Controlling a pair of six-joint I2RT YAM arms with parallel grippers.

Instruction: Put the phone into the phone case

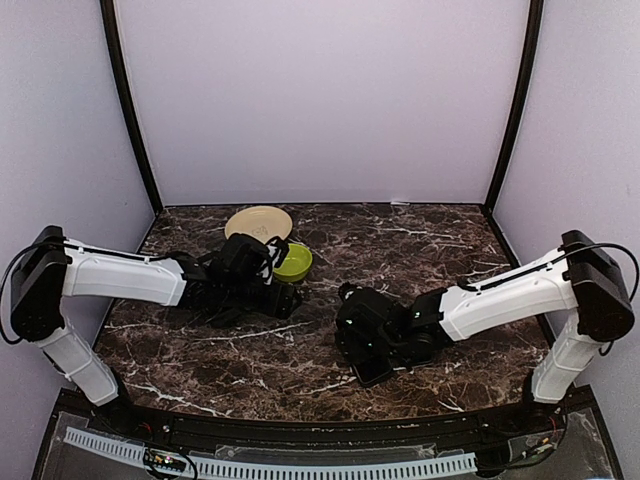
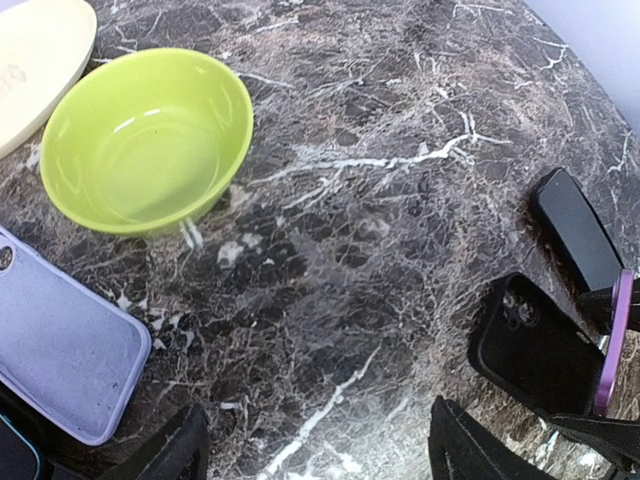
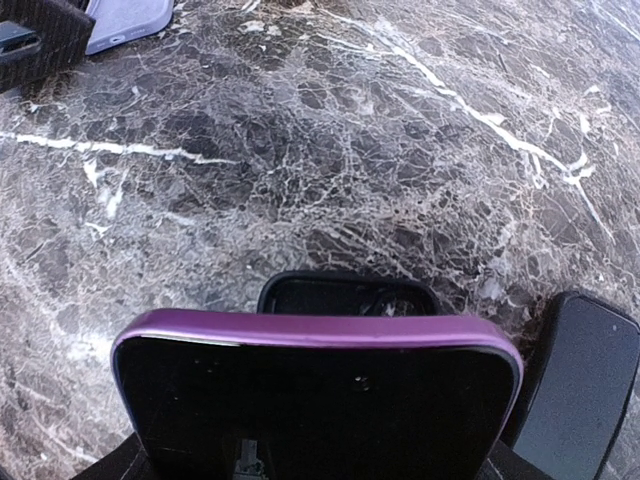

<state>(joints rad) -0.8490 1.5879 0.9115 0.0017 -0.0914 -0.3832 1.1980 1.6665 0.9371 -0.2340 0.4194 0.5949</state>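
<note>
The pale lavender phone case (image 2: 62, 350) lies flat at the lower left of the left wrist view, beside my left gripper (image 2: 318, 432). That gripper is open over bare marble, with nothing between its fingers (image 2: 468, 450). The case's corner (image 3: 125, 18) also shows at the top left of the right wrist view. My right gripper (image 3: 315, 445) is shut on the phone (image 3: 320, 390), a glossy black screen with a purple rim, held on edge. In the top view the left gripper (image 1: 278, 298) sits near the bowl and the right gripper (image 1: 362, 345) is at centre.
A lime green bowl (image 2: 145, 135) and a cream plate (image 2: 40, 60) stand beyond the left gripper. A black case with a camera cutout (image 2: 530, 345) lies under the held phone. A bare black phone (image 2: 575, 228) lies just past it, on the marble table (image 1: 450, 240).
</note>
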